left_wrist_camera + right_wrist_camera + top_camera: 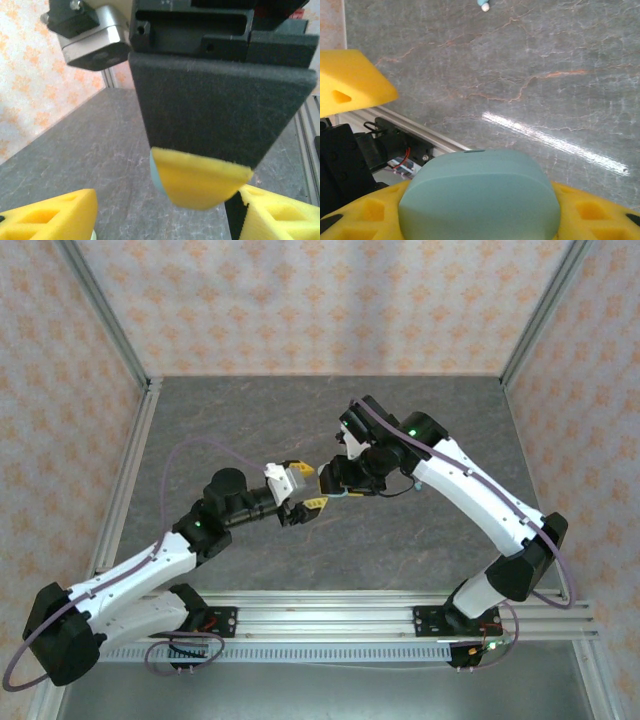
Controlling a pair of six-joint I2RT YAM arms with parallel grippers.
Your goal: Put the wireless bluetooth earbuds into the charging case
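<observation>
Teal charging case (479, 197), long axis crosswise, in right end effector (480, 220)

Right gripper (482, 210) holds teal case (479, 185) — one earbud (483, 5) well apart.

Two white-and-black arms: left arm (130, 582), right arm (470, 480).
White link shells, black joints and bases, green status lights (411, 430), purple cables (176, 458) looping along each, yellow foam fingertips (50, 220) with triangular cutouts.

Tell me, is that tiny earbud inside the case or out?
Out: the earbud lies on the grey table, apart from the teal charging case.
</observation>
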